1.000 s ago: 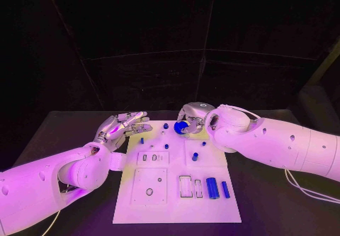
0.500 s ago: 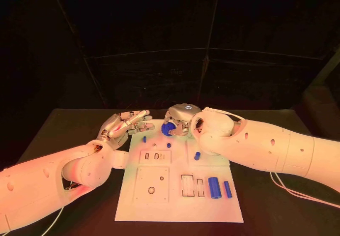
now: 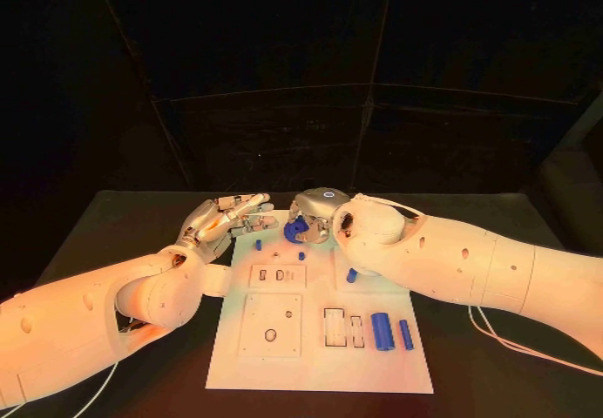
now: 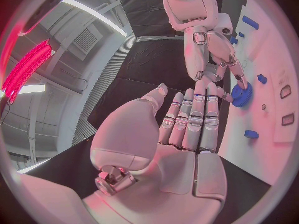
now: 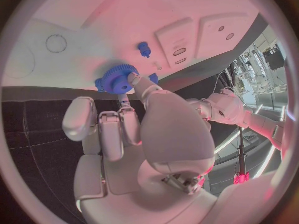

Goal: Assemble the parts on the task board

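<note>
Warm orange-pink light washes my arms and the task board [image 3: 321, 348]; the surface [image 3: 113, 226] and backdrop stay near black. Wrist views bend straight edges hard at the rim. A ceiling light strip [image 4: 93, 16] glares white. My near fingers [image 5: 115, 129] look soft.

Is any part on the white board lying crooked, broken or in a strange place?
Nothing stands out. The right robot hand holds a blue gear at the far end of the task board. The two blue cylinders lie side by side, parallel. The left robot hand is open beside the board.
</note>
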